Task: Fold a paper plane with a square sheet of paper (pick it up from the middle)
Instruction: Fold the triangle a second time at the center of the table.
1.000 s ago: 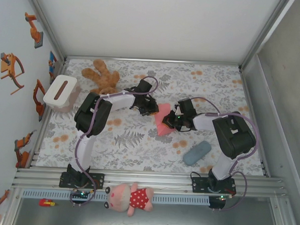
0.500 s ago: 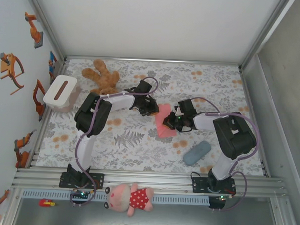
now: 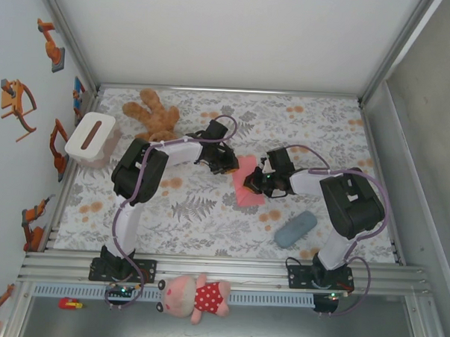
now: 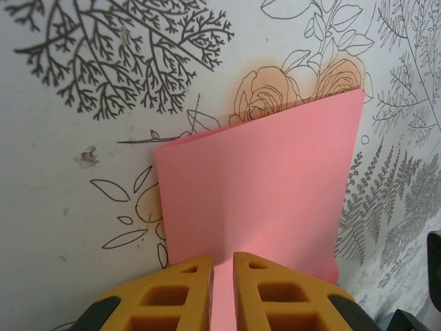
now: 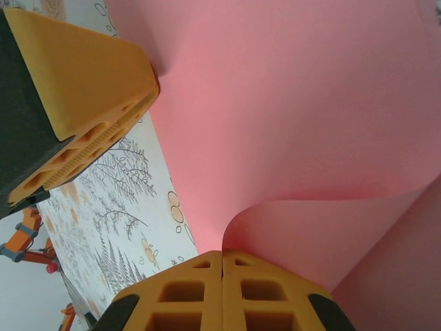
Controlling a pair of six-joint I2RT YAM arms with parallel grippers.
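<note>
Left hand [image 4: 222, 265] rests on the part-folded pink paper [image 4: 269, 179] at 1 edge, lying mid-surface [image 4: 76, 138]; right hand [image 5: 222, 256] is clenched on its curling far flap. We fear the 2 pulling out of step could tear the paper or skew the crease.

The square sheet of paper [image 4: 262, 186] is smooth, matt paper. The left end effector [image 4: 222, 262] is matt plastic with open moulded cells. The desk [image 4: 83, 172] carries a smooth printed covering. The teddy bear [image 3: 154, 115] is fuzzy plush, and the front rail [image 3: 228, 272] is brushed metal.
</note>
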